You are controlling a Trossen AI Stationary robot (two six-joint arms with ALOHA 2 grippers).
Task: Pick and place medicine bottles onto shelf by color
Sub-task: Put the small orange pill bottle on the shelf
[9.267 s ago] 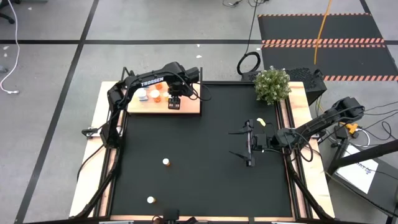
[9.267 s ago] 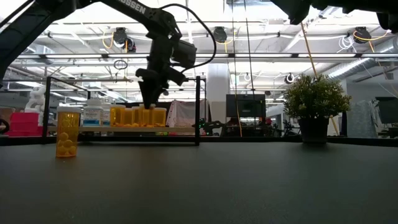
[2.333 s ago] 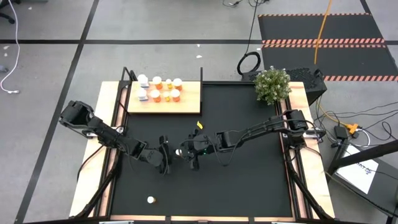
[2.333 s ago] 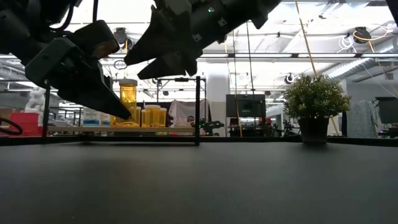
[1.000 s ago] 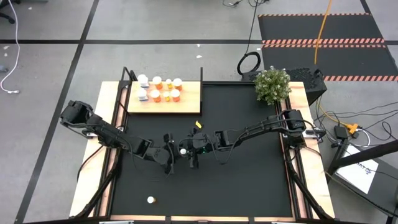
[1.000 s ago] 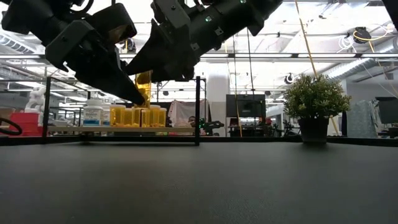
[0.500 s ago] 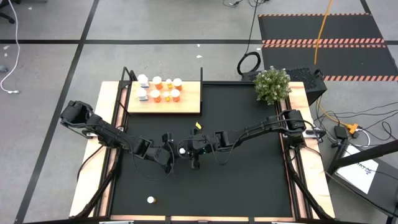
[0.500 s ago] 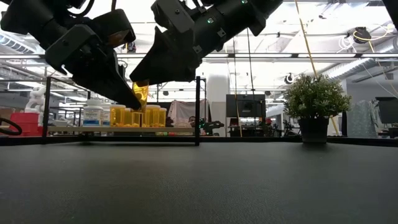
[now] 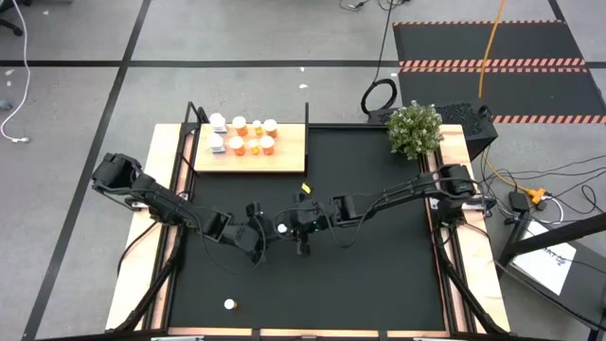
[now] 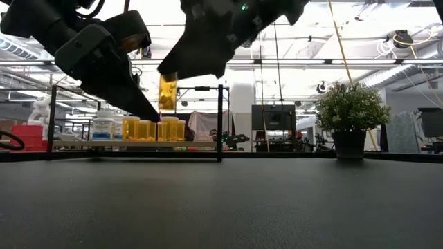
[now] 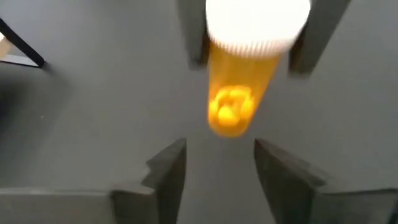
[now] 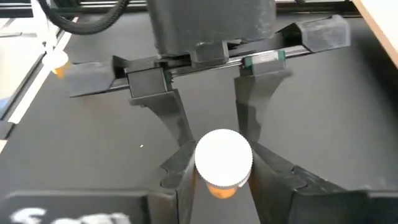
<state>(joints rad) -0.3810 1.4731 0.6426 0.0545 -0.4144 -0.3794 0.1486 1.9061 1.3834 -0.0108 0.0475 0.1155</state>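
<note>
One shelf (image 9: 284, 156) sits at the worktop's (image 9: 379, 275) far left, with eight bottles (image 9: 242, 136). Right fingers (image 12: 273, 171) hold one orange bottle (image 12: 224, 162) in the air. Left fingers (image 11: 165, 168) stand apart, empty. One bottle (image 9: 228, 304) stands alone near the front.

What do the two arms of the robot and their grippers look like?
Both arms are dark, almost black, built of slim jointed links with black cables running alongside. The left gripper has two flat, tapering dark grey fingers under a wide cross rail, which carries a small green part. The right gripper has the same dark fingers. No lettering can be read now.
</note>
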